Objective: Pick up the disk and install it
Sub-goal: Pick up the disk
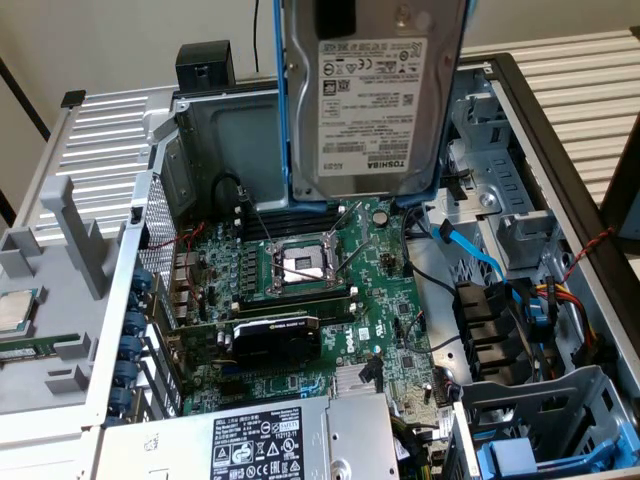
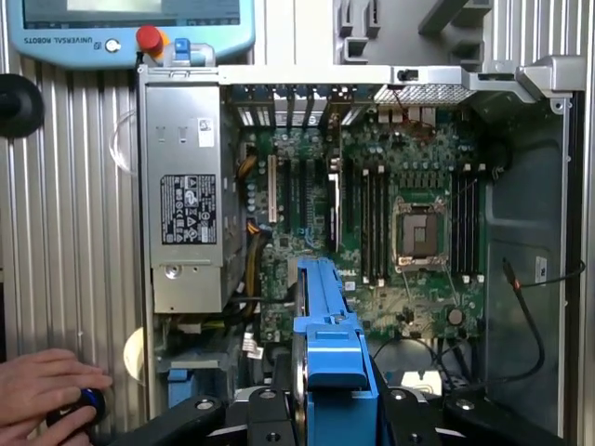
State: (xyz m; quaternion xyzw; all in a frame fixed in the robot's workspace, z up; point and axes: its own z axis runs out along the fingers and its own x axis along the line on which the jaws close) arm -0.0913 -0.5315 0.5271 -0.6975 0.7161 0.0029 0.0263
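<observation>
Gripper (image 2: 330, 418): clamped on the disk, with its black links showing on both sides of the carrier.
Disk (image 1: 370, 100): held on edge in the air, clear of the case, and slightly tilted. Its white label faces the exterior camera with the print upside down.
Blue carrier (image 2: 330, 344): clipped round the disk and seen edge-on from the wrist.
Case (image 1: 560, 130): open, lying directly under the disk.
Motherboard (image 1: 330, 300): below the disk's lower edge and not touching it.
Processor socket (image 1: 300, 262): open, on the motherboard near the disk's lower edge.
Power-supply box (image 2: 186, 195): against one case wall, beside the motherboard.
Hand (image 2: 42, 386): a person's, outside the case, resting on what looks like a blue knob (image 2: 88, 401).
Teach pendant (image 2: 130, 28): on the ribbed surface beyond the case.
</observation>
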